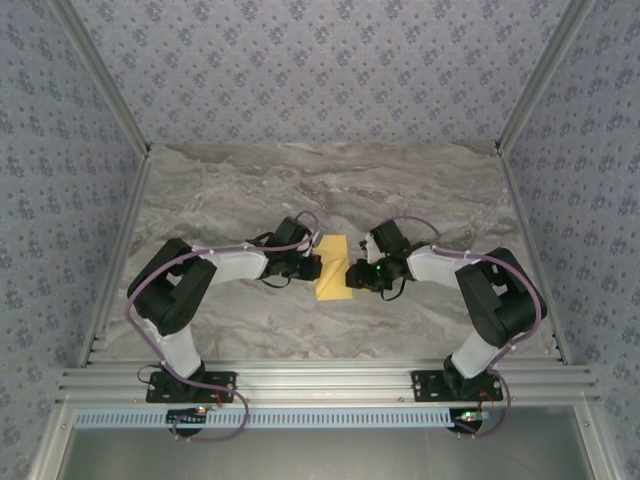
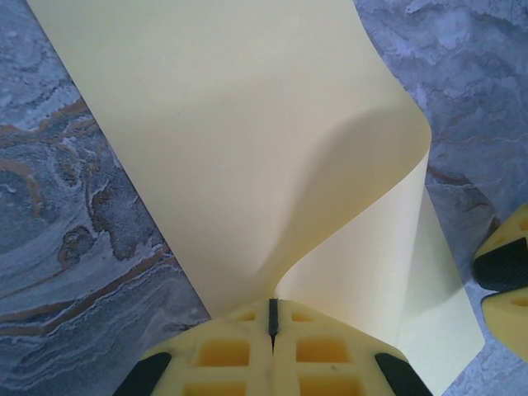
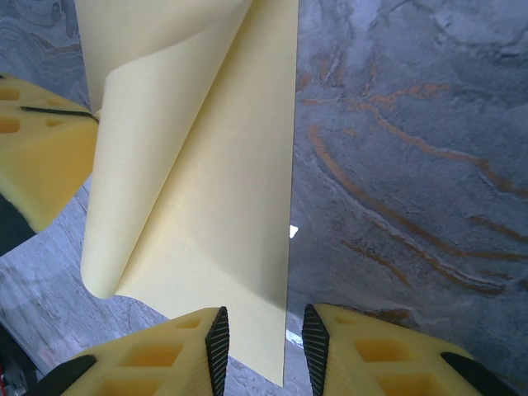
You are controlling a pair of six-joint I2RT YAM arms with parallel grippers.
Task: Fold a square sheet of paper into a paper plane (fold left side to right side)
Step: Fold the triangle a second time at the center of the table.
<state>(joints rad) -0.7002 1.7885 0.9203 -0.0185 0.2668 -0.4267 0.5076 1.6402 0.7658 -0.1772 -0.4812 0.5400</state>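
The square sheet of paper (image 1: 333,268) is mustard yellow and lies mid-table between both arms. My left gripper (image 2: 273,318) is shut on the paper's left edge, and the sheet (image 2: 247,124) curls up and over toward the right from that pinch. In the top view the left gripper (image 1: 315,266) sits at the sheet's left side and the right gripper (image 1: 352,272) at its right side. My right gripper (image 3: 264,346) stands open, with the straight edge of the paper (image 3: 206,206) reaching into the gap between its pads. The paper's loose fold bulges away from the left gripper (image 3: 41,140).
The marble-patterned table (image 1: 400,190) stretches bare beyond the arms. Aluminium frame rails (image 1: 320,380) run along the near edge and up both sides. Patterned walls enclose the cell. The right gripper's fingertips (image 2: 507,280) sit close to the sheet's right edge.
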